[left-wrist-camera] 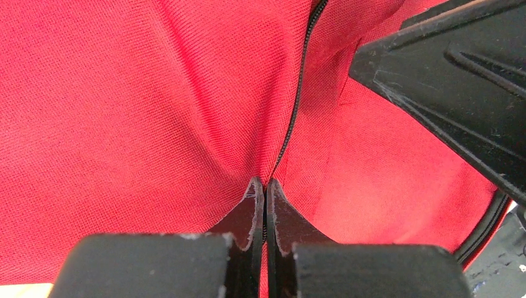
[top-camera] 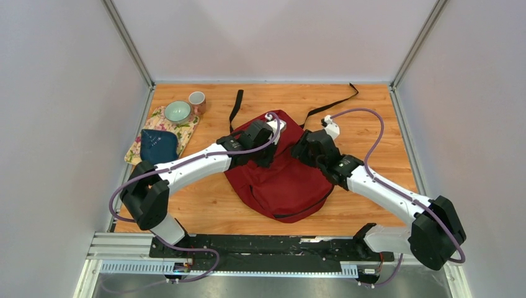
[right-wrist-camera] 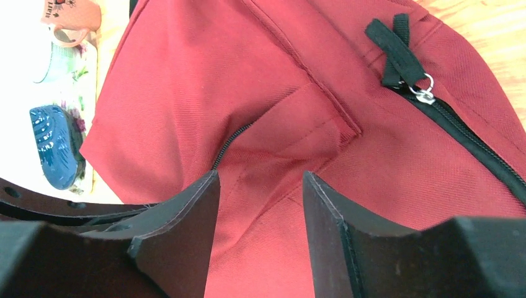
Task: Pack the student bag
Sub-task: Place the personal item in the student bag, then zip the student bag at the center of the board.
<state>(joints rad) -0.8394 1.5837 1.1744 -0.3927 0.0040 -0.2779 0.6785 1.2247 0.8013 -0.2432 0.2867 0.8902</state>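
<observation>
Backpack: I see the red backpack (top-camera: 282, 180) lying flat mid-table (top-camera: 384, 124), with both arms reaching over its far half.
Left claw: The left claw (left-wrist-camera: 265, 185) is clenched on puckered backpack cloth where a black zipper (left-wrist-camera: 296, 105) runs into the tips. Only its own camera shows this.
Right claw: The right claw (right-wrist-camera: 260, 180) is released, its fingers spread above the pocket flap. A zipper pull (right-wrist-camera: 424, 94) shows in this view alone.
Overhead: The wrist housings hide both sets of fingertips from me.
Far left: A bowl (top-camera: 177, 112) and a blue pouch (top-camera: 158, 146) sit on a floral cloth (top-camera: 186, 128), with a mug (top-camera: 197, 101) beside it.
</observation>
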